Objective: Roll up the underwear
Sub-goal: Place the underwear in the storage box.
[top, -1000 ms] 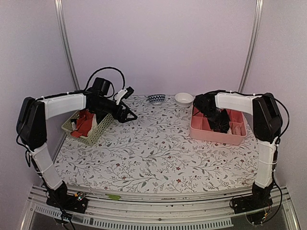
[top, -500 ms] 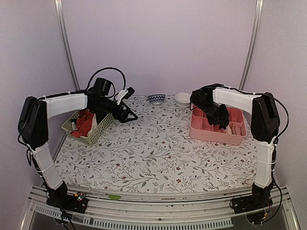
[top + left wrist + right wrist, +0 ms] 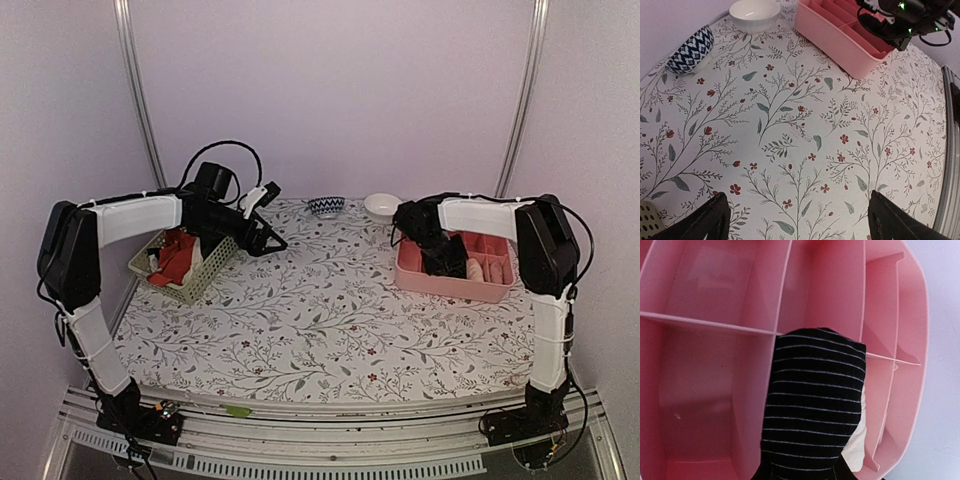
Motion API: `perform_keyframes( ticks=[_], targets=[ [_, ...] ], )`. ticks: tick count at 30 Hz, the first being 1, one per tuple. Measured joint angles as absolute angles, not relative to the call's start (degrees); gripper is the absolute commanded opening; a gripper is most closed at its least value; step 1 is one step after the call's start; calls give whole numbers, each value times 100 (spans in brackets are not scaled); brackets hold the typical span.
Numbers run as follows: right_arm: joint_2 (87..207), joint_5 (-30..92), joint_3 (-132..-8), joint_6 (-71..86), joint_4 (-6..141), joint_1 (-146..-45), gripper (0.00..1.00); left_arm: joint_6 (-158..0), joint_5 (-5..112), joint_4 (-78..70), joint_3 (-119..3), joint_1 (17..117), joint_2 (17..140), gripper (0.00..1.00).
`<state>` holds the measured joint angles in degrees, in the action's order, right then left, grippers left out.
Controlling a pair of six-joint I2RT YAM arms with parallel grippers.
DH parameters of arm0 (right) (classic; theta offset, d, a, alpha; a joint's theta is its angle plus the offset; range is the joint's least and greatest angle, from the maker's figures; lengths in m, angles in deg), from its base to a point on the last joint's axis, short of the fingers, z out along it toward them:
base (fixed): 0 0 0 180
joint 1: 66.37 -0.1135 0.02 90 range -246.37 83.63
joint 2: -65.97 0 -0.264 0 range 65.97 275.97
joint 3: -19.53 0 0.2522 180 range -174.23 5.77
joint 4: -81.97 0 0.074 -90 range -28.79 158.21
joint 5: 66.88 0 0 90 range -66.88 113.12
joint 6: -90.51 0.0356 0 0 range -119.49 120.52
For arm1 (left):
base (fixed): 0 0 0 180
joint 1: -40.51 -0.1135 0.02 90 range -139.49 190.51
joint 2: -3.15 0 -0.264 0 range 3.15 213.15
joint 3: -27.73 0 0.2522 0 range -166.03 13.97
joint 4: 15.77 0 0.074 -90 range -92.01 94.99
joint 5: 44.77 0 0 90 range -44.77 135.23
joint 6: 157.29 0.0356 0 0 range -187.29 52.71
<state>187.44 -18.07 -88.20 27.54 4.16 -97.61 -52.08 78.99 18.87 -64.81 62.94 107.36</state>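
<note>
right wrist view: black underwear, rolled into a ribbed bundle, is lying straight out from the right gripper. its long axis is running away from the fingers and crossing a divider of the tray. whether it is resting in a compartment or hanging just above one cannot be told. the fingers are showing only as dark slivers on either side of the roll's near end, and they are appearing to pinch it, closed to the roll's width. a cream item is sitting in the compartment beside the roll.

top view: the tray is standing at the far right corner of the bench, so the right arm is by far the nearer to it. red underwear is lying in the basket at the far left edge, just behind the left gripper, which is pointing away from it toward the bench middle.

left wrist view: the left fingers are standing wide apart, holding nothing.

judgement: the black roll is going into the tray, and the red piece is awaiting the left arm.
</note>
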Motion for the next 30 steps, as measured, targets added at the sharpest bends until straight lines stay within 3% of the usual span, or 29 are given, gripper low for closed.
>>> perform_keyframes(
  ticks=[18, 25, 30],
  targets=[
    [17357, 1583, -6632, 2658, 3115, -8266, 0, -5208, 7945, 1981, -6483, 6294, 10734, 96],
    [17330, 2249, -6615, 2007, 3115, -7639, 20, -5182, 7942, 1990, -6483, 6294, 10729, 96],
    [17328, 2350, -6643, 1504, 3054, -7381, 42, -5132, 7934, 1992, -6483, 6294, 10705, 96]
  ],
)
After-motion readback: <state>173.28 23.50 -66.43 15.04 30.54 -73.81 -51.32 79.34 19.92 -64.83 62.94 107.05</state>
